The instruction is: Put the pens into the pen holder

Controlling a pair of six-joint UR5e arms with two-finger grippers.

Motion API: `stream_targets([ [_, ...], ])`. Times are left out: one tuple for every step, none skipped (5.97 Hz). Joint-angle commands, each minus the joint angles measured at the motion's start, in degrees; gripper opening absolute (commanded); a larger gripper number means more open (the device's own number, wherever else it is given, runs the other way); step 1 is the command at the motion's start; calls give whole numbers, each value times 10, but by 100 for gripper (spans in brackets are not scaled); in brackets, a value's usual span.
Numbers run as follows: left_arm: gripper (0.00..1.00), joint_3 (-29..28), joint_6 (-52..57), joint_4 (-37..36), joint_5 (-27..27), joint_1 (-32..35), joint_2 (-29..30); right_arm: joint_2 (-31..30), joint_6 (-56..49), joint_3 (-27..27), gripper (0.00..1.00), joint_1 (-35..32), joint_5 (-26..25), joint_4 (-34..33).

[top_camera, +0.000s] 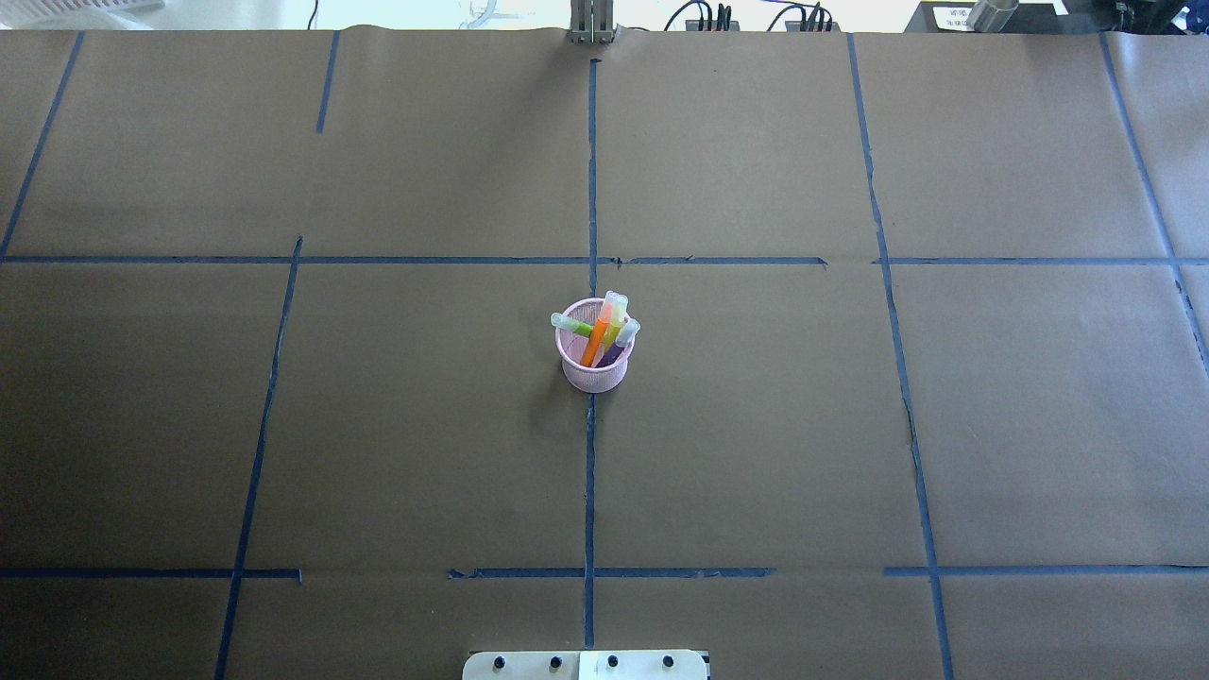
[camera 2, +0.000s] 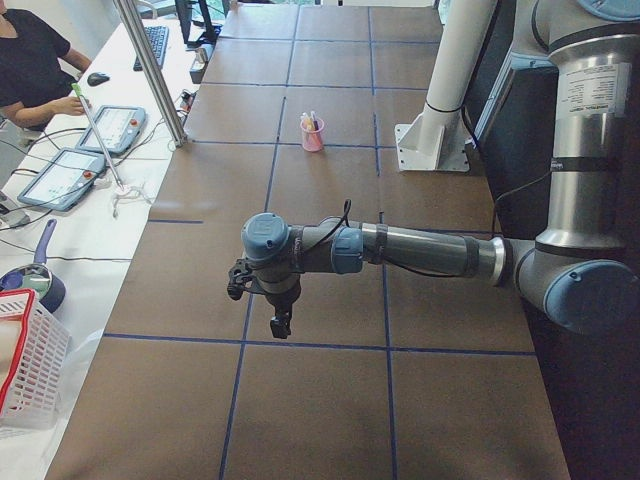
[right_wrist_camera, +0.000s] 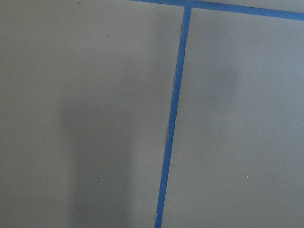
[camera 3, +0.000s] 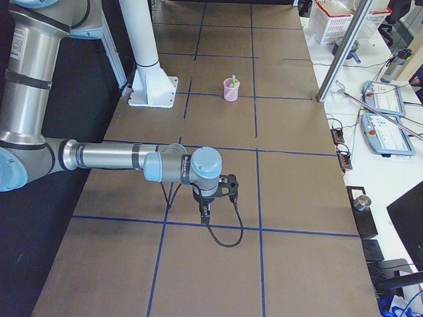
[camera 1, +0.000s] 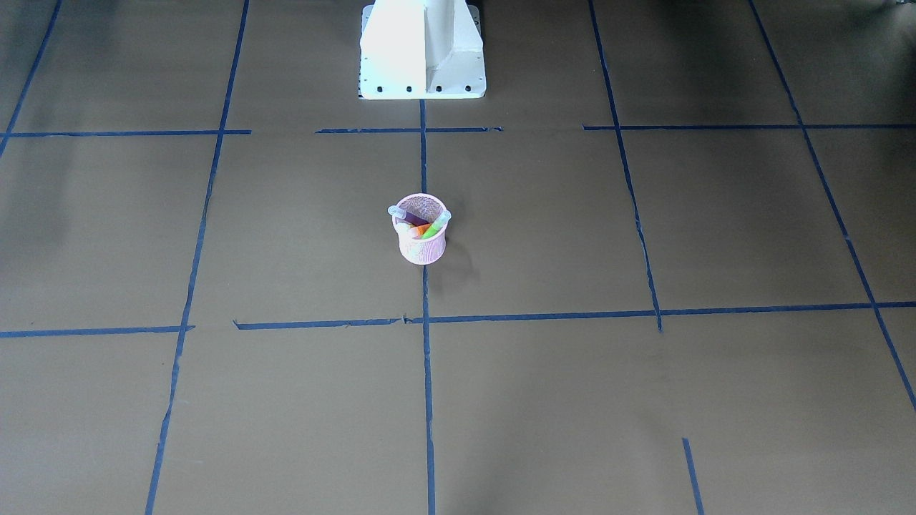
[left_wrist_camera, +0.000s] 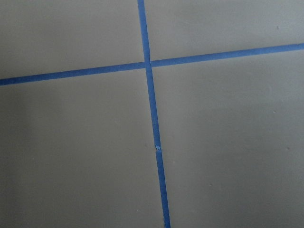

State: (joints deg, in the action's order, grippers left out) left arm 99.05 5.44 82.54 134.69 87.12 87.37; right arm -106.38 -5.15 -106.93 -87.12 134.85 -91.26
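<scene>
All four pens (top_camera: 597, 342) are in the holder (top_camera: 593, 374) mid counter (top_camera: 850, 425), caps fanning 10 to 1 o'clock overhead. Left claw (camera 2: 282, 326) and right claw (camera 3: 204, 212) hang well apart from it (fingers apart or together, can't tell), neither obviously nearer. Looks done.
</scene>
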Motion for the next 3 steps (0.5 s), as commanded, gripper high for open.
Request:
stream_targets([
  [100,-9,0,1,0,-1,8,0,-1,-2,100,0,-2,0],
  [100,-17,-19,3,0,0,16,1,-1,-2,100,0,-2,0],
  [100,-18,-45,3,0,22,5,0,-1,-3,100,-1,-2,0],
])
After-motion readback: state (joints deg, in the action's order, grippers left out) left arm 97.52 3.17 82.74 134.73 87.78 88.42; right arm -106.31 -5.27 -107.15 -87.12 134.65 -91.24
